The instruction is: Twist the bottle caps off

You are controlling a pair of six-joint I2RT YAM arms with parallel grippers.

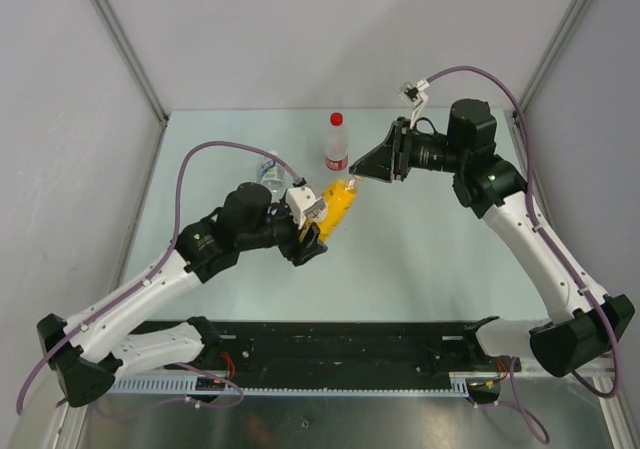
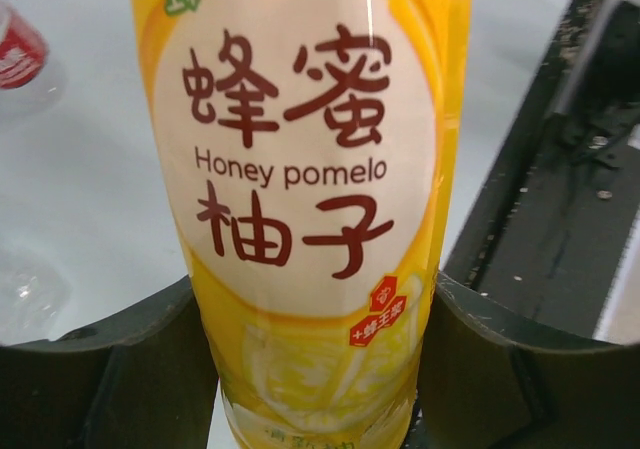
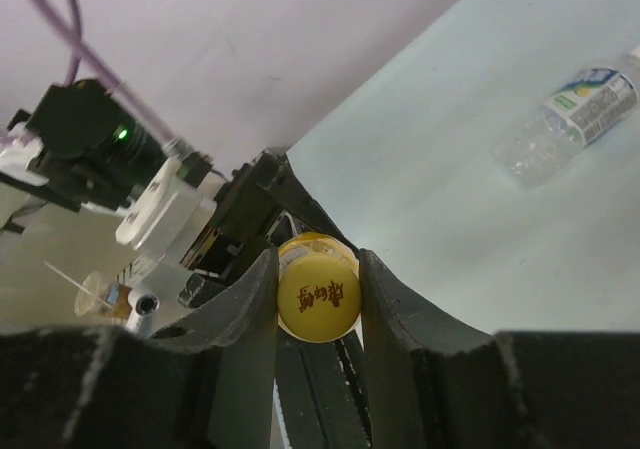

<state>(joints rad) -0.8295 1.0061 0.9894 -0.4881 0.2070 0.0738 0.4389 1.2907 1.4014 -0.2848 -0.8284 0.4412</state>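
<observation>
Red-capped bottle stands on pale table (grey walls around).

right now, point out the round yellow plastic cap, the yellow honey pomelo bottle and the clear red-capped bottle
round yellow plastic cap (image 3: 318, 291): right wrist view, its printed top face
yellow honey pomelo bottle (image 2: 300, 169): left wrist view, middle of its label
clear red-capped bottle (image 1: 337, 156): top external view, its labelled body
</observation>
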